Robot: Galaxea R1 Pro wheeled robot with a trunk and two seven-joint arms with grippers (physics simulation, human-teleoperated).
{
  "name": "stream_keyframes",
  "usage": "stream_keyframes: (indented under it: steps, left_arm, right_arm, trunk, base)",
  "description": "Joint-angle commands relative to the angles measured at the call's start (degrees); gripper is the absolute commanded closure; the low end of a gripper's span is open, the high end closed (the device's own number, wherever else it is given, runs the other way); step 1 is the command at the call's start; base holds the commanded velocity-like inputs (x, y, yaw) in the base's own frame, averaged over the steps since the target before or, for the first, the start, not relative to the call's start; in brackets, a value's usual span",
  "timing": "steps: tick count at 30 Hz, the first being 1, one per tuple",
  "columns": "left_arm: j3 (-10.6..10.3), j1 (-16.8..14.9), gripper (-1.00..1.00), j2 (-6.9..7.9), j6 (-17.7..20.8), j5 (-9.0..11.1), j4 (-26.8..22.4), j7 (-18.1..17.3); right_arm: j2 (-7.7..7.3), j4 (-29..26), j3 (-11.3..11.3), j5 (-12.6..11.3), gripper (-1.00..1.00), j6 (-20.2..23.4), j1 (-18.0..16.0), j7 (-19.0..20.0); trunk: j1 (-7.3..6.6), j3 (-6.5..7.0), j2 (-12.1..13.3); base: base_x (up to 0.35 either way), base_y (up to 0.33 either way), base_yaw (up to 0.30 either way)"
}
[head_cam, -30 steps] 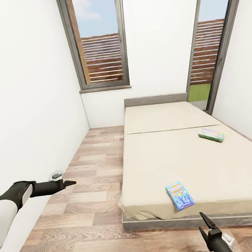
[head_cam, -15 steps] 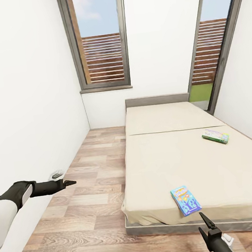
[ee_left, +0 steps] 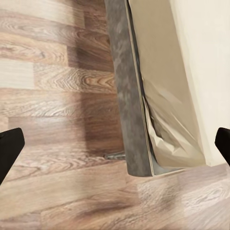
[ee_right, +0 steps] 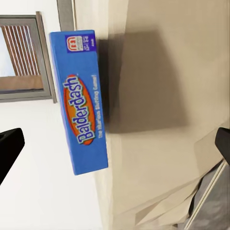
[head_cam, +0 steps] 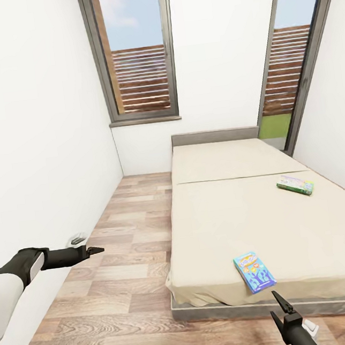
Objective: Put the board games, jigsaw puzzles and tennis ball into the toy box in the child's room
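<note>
Bed (head_cam: pixel 265 220) holds blue game (head_cam: pixel 254 272) at its near edge, right gripper (head_cam: pixel 279 306) perhaps open.

Head high, facing bed (head_cam: pixel 242 212); both wrists near bed edge.

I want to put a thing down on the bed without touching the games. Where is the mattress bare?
The bed is mostly bare: the headboard half and the wide middle between the blue game box, near the foot edge, and the green-edged game box, near the window side. The right gripper hovers by the blue box.
</note>
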Motion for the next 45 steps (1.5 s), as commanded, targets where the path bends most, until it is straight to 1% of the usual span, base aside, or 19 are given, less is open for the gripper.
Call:
stream_keyframes:
  steps: [1, 11, 18, 38, 45]
  left_arm:
    - [0.5, 0.0, -1.0, -0.01, 0.5, -0.5, -0.1, -0.3]
    - [0.6, 0.0, -1.0, 0.0, 0.5, -0.5, -0.1, -0.3]
    - [0.5, 0.0, -1.0, 0.0, 0.5, -0.6, -0.1, -0.3]
    - [0.6, 0.0, -1.0, 0.02, 0.6, -0.5, -0.1, -0.5]
    - [0.8, 0.0, -1.0, 0.04, 0.9, -0.4, -0.1, -0.5]
  right_arm:
    - [0.0, 0.0, 0.0, -0.5, -1.0, 0.5, 0.0, 0.1]
    - [0.01, 0.0, 0.0, -0.4, -1.0, 0.5, -0.1, 0.1]
    - [0.01, 0.0, 0.0, -0.4, -1.0, 0.5, -0.1, 0.1]
    - [0.01, 0.0, 0.0, -0.3, -1.0, 0.5, -0.1, 0.2]
    - [0.01, 0.0, 0.0, -0.2, -1.0, 0.5, -0.1, 0.2]
  trunk:
    - [-0.01, -0.05, 0.0]
    - [-0.01, -0.05, 0.0]
    - [-0.01, -0.05, 0.0]
    - [-0.01, -0.05, 0.0]
    - [-1.55, 1.2, 2.8]
  base:
    - [0.0, 0.0, 0.0]
    - [0.0, 0.001, 0.0]
    - [0.0, 0.126, 0.0]
    - [0.026, 0.045, 0.0]
    - [0.001, 0.002, 0.0]
